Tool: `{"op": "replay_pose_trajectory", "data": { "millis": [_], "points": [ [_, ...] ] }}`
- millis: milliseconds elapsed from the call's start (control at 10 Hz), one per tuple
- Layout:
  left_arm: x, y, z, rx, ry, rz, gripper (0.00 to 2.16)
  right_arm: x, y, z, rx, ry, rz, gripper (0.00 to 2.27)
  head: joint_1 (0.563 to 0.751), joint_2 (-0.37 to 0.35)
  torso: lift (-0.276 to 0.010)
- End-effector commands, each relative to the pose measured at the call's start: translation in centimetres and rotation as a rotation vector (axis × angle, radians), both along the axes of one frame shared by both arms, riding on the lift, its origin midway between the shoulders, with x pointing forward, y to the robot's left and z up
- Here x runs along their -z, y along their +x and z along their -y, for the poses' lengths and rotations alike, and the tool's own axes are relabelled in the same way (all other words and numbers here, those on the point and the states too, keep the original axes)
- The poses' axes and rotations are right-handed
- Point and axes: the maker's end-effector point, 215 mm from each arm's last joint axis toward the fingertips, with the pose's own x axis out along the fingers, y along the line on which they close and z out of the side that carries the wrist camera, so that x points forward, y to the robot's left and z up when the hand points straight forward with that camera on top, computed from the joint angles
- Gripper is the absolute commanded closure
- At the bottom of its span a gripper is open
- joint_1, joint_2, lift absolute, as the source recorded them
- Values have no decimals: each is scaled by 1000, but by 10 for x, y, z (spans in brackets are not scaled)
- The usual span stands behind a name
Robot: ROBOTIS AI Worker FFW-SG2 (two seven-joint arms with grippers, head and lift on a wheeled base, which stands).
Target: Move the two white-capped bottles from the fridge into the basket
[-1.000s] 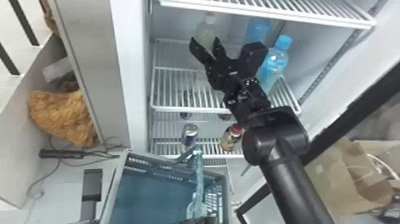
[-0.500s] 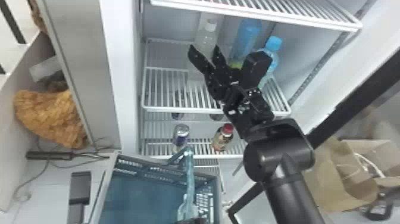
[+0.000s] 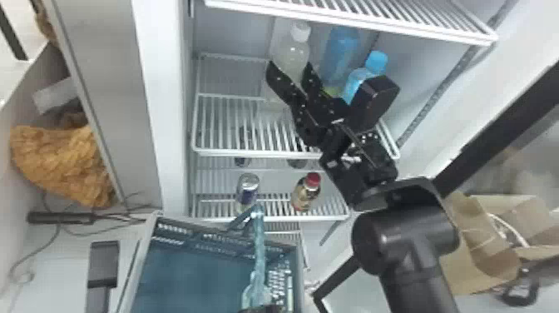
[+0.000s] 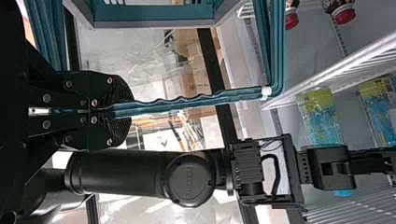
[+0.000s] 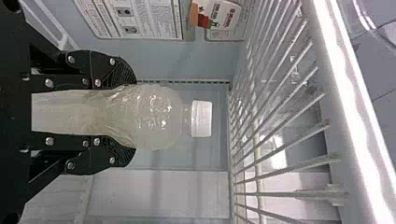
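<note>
On the fridge's upper wire shelf, toward the back, my right gripper (image 3: 291, 81) holds the white-capped bottle (image 3: 296, 50) between its fingers. In the right wrist view the gripper (image 5: 123, 112) has a finger against each side of the cloudy bottle (image 5: 154, 116), below the shoulder, with the white cap (image 5: 201, 118) free. My left gripper (image 3: 262, 309) is at the head view's bottom edge. The left wrist view has that gripper (image 4: 122, 110) shut on the wavy teal handle (image 4: 196, 101) of the basket (image 3: 152, 245), which stands in front of the fridge.
Two blue bottles (image 3: 341, 52) (image 3: 376, 62) stand right of the held one. Overhead is a white wire shelf (image 3: 374, 18). A can (image 3: 248, 187) and a red-capped bottle (image 3: 307, 193) stand lower down. Cardboard boxes (image 3: 478, 245) are at the right.
The white-capped bottle and my right gripper have shifted together to the right, closer to the blue bottles. The head view has shifted slightly. My left gripper's hold on the handle looks unchanged.
</note>
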Motion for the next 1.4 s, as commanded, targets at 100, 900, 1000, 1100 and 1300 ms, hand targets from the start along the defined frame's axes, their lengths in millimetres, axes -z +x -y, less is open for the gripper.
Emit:
{"op": "replay_pose_trajectory", "data": {
  "millis": [100, 900, 1000, 1100, 1300],
  "points": [
    [-1, 0, 0, -1, 0, 3, 1193, -6, -23, 3, -1, 10, -3, 889, 695, -279, 0],
    [0, 1, -1, -5, 1, 2, 1194, -5, -96, 7, -25, 13, -79, 889, 695, -309, 0],
    [0, 2, -1, -5, 1, 4, 1193, -5, -104, 12, -14, 14, -86, 889, 695, -318, 0],
    [0, 2, -1, -5, 1, 4, 1193, -10, -113, 18, -2, 15, -85, 889, 695, -328, 0],
    [-1, 2, -2, -6, 0, 5, 1193, -12, -133, 25, 14, 15, -108, 889, 695, -350, 0]
  ]
}}
